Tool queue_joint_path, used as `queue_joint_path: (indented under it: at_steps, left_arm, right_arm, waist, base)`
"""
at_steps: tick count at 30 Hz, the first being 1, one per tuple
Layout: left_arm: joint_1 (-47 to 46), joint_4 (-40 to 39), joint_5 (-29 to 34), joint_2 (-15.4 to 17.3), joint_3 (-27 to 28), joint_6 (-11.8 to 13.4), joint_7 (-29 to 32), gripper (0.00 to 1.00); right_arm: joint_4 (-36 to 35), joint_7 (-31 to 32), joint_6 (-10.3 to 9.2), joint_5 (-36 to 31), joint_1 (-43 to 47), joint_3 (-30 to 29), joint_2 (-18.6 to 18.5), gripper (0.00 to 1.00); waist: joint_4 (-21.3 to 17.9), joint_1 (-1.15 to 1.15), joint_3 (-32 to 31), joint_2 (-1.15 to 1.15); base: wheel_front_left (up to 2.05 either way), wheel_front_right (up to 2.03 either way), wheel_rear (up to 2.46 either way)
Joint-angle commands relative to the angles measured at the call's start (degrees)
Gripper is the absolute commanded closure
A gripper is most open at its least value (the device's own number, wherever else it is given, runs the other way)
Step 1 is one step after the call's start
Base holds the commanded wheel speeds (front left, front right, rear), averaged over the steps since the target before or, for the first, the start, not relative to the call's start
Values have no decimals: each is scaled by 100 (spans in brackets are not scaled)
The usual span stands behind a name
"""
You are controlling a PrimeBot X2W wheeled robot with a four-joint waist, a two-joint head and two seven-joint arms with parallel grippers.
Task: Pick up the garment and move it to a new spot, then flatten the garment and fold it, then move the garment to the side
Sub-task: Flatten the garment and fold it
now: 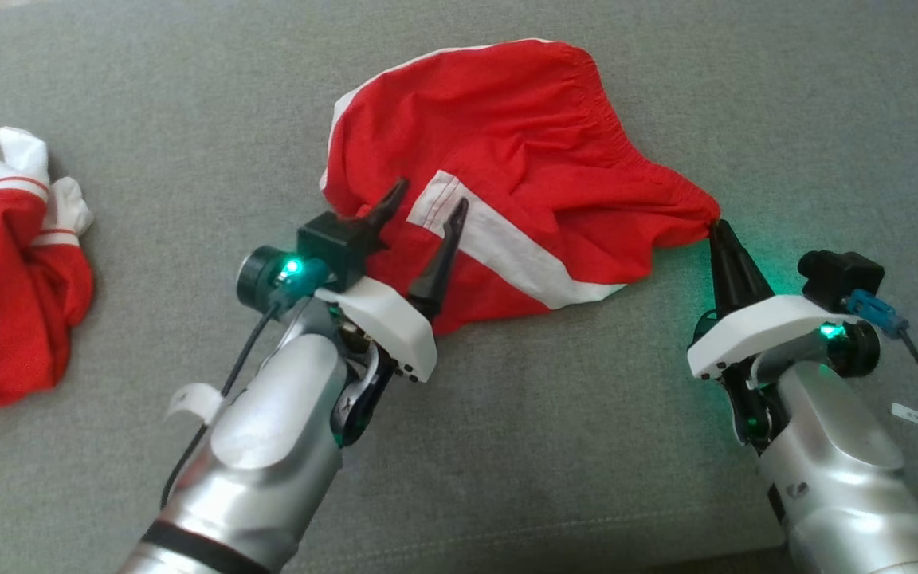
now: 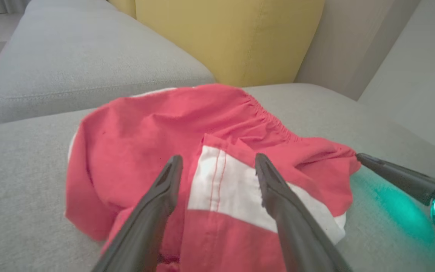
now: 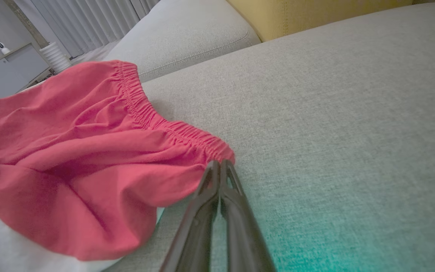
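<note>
Grey sofa cushion [image 1: 108, 96] carried the red garment [image 1: 523, 135] at its middle, crumpled. Left gripper [image 1: 431, 195] hung over its near left part, fingers spread. Right gripper [image 1: 719, 227], pressed together, pinched the waistband's right end. Another red-and-white cloth [image 1: 5, 287] lay well apart at the left.

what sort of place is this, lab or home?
Likely a home living room: the work surface is a grey fabric sofa seat, with a mustard-yellow back cushion and pale pleated curtains beyond.

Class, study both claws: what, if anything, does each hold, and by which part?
The right claw is shut on the red shorts, pinching one end of the elastic waistband. The left claw stands open over the shorts, holding nothing.
</note>
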Motion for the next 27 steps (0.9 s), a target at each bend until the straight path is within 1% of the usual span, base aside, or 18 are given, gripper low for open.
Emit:
queue_joint_path:
  at_steps: [1, 2, 3, 4, 8, 11, 12, 13, 14, 15, 16, 18, 19, 21, 23, 27]
  left_arm:
    - [-248, -2, -71, 65, 37, 27, -70, 0]
    - [-306, 122, -111, 65, -43, 34, -70, 0]
    - [-361, 232, -151, 65, -115, 48, -70, 0]
    - [-408, 317, -196, 65, -175, 71, -70, 0]
    - [-521, 469, -346, 65, -303, 190, -70, 0]
    - [-578, 448, -385, 65, -357, 231, -70, 0]
    - [-585, 435, -386, 65, -373, 245, -70, 6]
    - [-590, 421, -385, 65, -390, 256, -70, 17]
    - [-591, 413, -382, 65, -403, 264, -70, 41]
    - [-586, 429, -381, 65, -425, 268, -70, 56]
    - [-577, 470, -387, 65, -458, 269, -70, 67]
    - [-560, 544, -412, 65, -524, 260, -70, 96]
    - [-555, 558, -428, 65, -554, 251, -70, 100]
    - [-554, 425, -459, 65, -542, 253, -70, 100]
    - [-524, 111, -441, 65, -385, 355, -70, 100]
    - [-240, -709, -316, 65, 144, 624, -70, 100]
  right_arm:
    - [-177, -79, 37, -62, -53, 61, 76, 100]
    - [-208, -79, 37, -73, -62, 36, 92, 84]
    - [-251, -79, 37, -93, -69, 2, 107, 11]
    - [-302, -79, 37, -121, -72, -32, 121, 0]
    - [-538, -79, 37, -295, -24, -227, 168, 0]
    - [-667, -79, 37, -415, 61, -364, 196, 0]
    - [-696, -79, 37, -450, 96, -402, 203, 0]
    - [-721, -80, 37, -481, 127, -444, 210, 0]
    - [-741, -80, 37, -513, 157, -481, 217, 0]
    - [-753, -80, 37, -544, 184, -509, 223, 0]
    - [-759, -80, 37, -568, 205, -535, 229, 0]
    - [-764, -80, 37, -606, 238, -581, 241, 0]
    - [-768, -80, 37, -625, 250, -603, 246, 0]
    - [-787, -80, 37, -657, 271, -652, 255, 0]
    - [-820, -80, 37, -681, 291, -700, 263, 0]
    - [-867, -80, 37, -734, 360, -774, 265, 0]
  waist:
    - [-16, 0, 10, 0]
    - [-25, 0, 13, 0]
    - [-36, 0, 16, 0]
    - [-49, 0, 19, 0]
    - [-108, 0, 30, 0]
    - [-149, 0, 31, 0]
    - [-158, 0, 25, 0]
    - [-164, 0, 21, 0]
    - [-168, 0, 14, 0]
    - [-169, 0, 4, 0]
    - [-167, 0, -7, 0]
    - [-155, 0, -28, 0]
    - [-143, 0, -39, 0]
    - [-95, 0, -63, 0]
    - [-20, 0, -89, 0]
    - [202, 0, -165, 0]
  base:
    - [0, 0, 0]
    - [0, 0, 0]
    - [0, 0, 0]
    - [0, 0, 0]
    - [0, 0, 0]
    - [0, 0, 0]
    - [0, 0, 0]
    - [0, 0, 0]
    - [0, 0, 0]
    - [0, 0, 0]
    - [0, 0, 0]
    - [0, 0, 0]
    - [0, 0, 0]
    - [0, 0, 0]
    - [0, 0, 0]
    - [0, 0, 0]
